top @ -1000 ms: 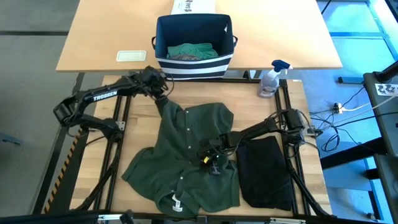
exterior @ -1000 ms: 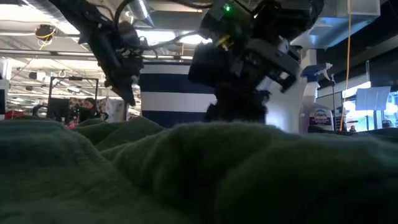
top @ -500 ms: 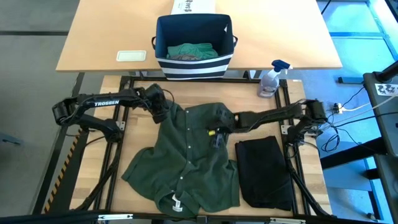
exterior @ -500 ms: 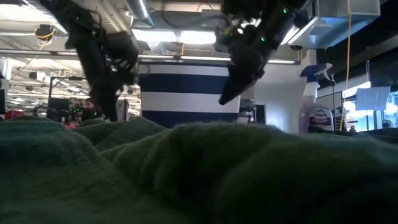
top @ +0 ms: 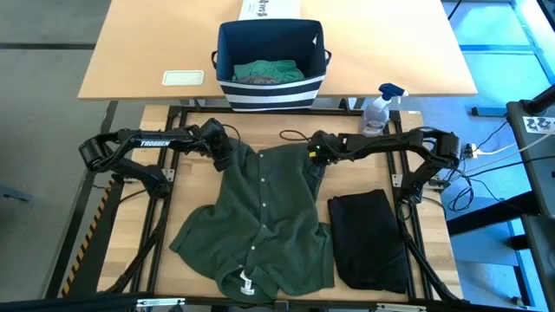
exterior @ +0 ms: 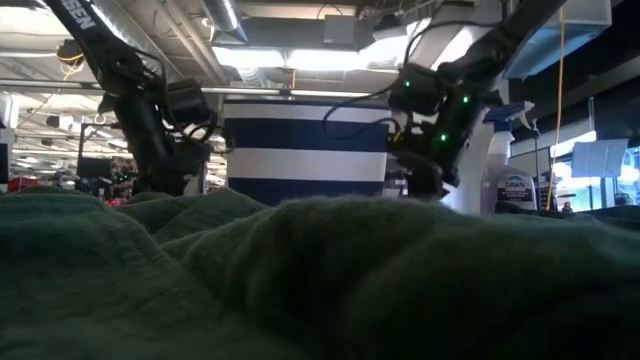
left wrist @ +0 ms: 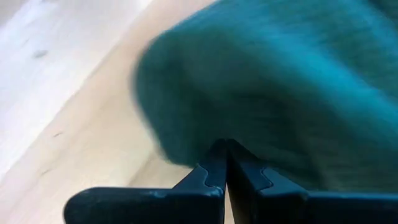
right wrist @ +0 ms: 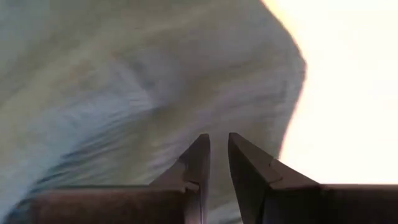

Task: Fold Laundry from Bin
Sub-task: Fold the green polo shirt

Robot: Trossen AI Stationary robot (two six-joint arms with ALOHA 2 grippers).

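A dark green button shirt point(top: 264, 217) lies spread on the table, its collar at the near edge. My left gripper point(top: 223, 156) is shut at the shirt's far left corner. My right gripper point(top: 314, 152) hovers low over the far right corner, its fingers point(right wrist: 199, 158) a narrow gap apart with nothing between them. The navy striped bin point(top: 269, 91) stands beyond the far edge with teal-green laundry point(top: 269, 69) inside. In the low view the green cloth point(exterior: 320, 280) hides both grippers' fingertips. My left gripper pinches the edge of the shirt's far left corner point(left wrist: 214, 134) between its fingertips point(left wrist: 208, 171). The fingers slant down from the table's left side. The corner lies low on the wood, slack. My right gripper: I cannot tell whether its fingertips touch the cloth point(right wrist: 143, 93) under them.
A folded black garment point(top: 368, 238) lies at the near right. A spray bottle point(top: 377, 113) stands at the far right corner. A pale card point(top: 183, 78) and a white printed box point(top: 269, 9) sit on the farther table beside the bin.
My left gripper has sunk toward the table with the shirt's far left corner, which was lifted and now lies low. My right gripper has travelled from the shirt's middle toward the far edge to its far right corner, turning as it went. The rest of the shirt stayed put.
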